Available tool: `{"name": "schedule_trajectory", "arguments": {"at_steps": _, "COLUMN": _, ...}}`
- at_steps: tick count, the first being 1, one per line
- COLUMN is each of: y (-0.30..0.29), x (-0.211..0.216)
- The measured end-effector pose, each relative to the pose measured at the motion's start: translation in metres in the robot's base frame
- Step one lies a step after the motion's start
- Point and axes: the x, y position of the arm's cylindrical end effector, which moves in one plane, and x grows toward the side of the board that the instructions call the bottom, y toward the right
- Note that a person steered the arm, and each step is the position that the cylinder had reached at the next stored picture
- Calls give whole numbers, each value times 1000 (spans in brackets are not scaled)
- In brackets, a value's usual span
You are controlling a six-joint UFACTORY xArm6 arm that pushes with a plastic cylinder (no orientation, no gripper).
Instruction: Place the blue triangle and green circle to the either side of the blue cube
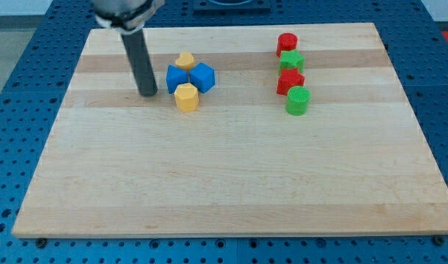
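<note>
My tip [148, 94] rests on the board at the view's upper left, just left of a cluster of blocks. The blue triangle [177, 78] is the cluster's left piece, a short gap right of the tip. The blue cube [203, 77] touches it on the right. A yellow block [185, 60] sits above them and a yellow hexagon [186, 97] below. The green circle [298, 100] stands far off at the view's right, at the bottom of a column of blocks.
The column at the upper right holds a red circle [287, 42], a green star [291, 61] and a red star [290, 81] above the green circle. The wooden board [231, 183] lies on a blue perforated table.
</note>
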Motion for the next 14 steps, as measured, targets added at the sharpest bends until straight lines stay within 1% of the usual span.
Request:
{"name": "schedule_trajectory", "arguments": {"at_steps": 1, "y": 30, "x": 81}}
{"name": "schedule_trajectory", "arguments": {"at_steps": 2, "y": 148, "x": 118}}
{"name": "schedule_trajectory", "arguments": {"at_steps": 3, "y": 255, "x": 110}}
{"name": "schedule_trajectory", "arguments": {"at_steps": 4, "y": 309, "x": 47}}
{"name": "schedule_trajectory", "arguments": {"at_steps": 5, "y": 303, "x": 9}}
{"name": "schedule_trajectory", "arguments": {"at_steps": 6, "y": 272, "x": -11}}
{"name": "schedule_trajectory", "arguments": {"at_steps": 7, "y": 260, "x": 5}}
{"name": "schedule_trajectory", "arguments": {"at_steps": 8, "y": 260, "x": 36}}
{"name": "schedule_trajectory", "arguments": {"at_steps": 9, "y": 259, "x": 53}}
{"name": "schedule_trajectory", "arguments": {"at_steps": 11, "y": 250, "x": 59}}
{"name": "schedule_trajectory", "arguments": {"at_steps": 12, "y": 230, "x": 65}}
{"name": "schedule_trajectory", "arguments": {"at_steps": 13, "y": 229, "x": 58}}
{"name": "schedule_trajectory", "arguments": {"at_steps": 14, "y": 204, "x": 45}}
